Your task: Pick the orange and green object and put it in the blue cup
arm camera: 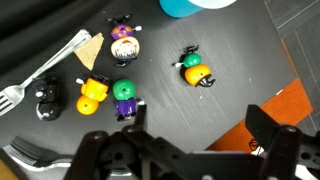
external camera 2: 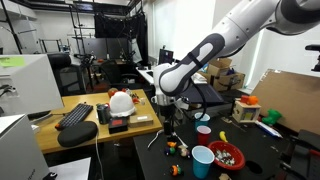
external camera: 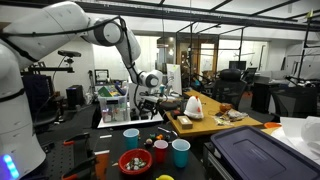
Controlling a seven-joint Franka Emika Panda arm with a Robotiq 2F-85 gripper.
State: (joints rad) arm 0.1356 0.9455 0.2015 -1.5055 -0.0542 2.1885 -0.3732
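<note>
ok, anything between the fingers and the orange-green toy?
No. In the wrist view the tabletop between the fingers and the orange and green toy is bare; the purple and green figure sits aside.

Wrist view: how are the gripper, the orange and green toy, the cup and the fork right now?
Gripper: open, empty.
Orange and green toy: lying on the table, not held.
Blue cup: only its edge shows.
Fork: lying flat.

The toy (arm camera: 196, 71) is orange and green, the cup (arm camera: 195, 5) blue, the tabletop (arm camera: 245, 50) black.
</note>
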